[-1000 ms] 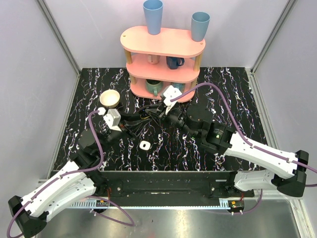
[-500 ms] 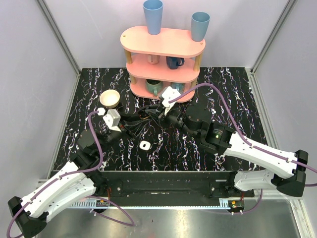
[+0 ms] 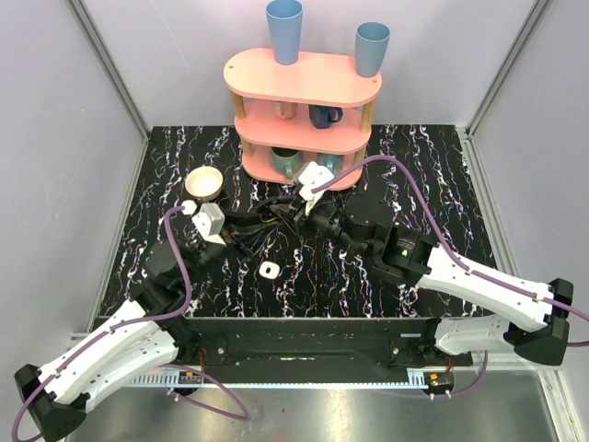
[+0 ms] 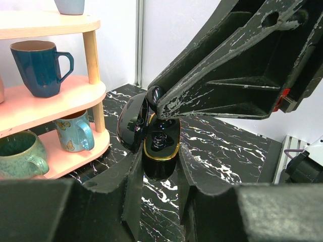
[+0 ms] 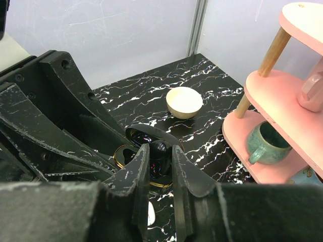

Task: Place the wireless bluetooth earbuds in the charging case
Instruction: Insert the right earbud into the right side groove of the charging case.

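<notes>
I'm clamping the open charging case (image 4: pixel 160 143) in the left end effector (image 4: pixel 159 169) before the pink shelf (image 4: pixel 50 101), steadying it for the right end effector (image 5: pixel 158 157), which is pinching an earbud (image 4: pixel 153 94).

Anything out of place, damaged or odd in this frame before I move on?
Mostly fine. The right gripper has scuffed fingers, paint scraped along the edges. A small white rounded-square piece lies alone on the table, apart from the open black charging case gripped by the left gripper.
</notes>
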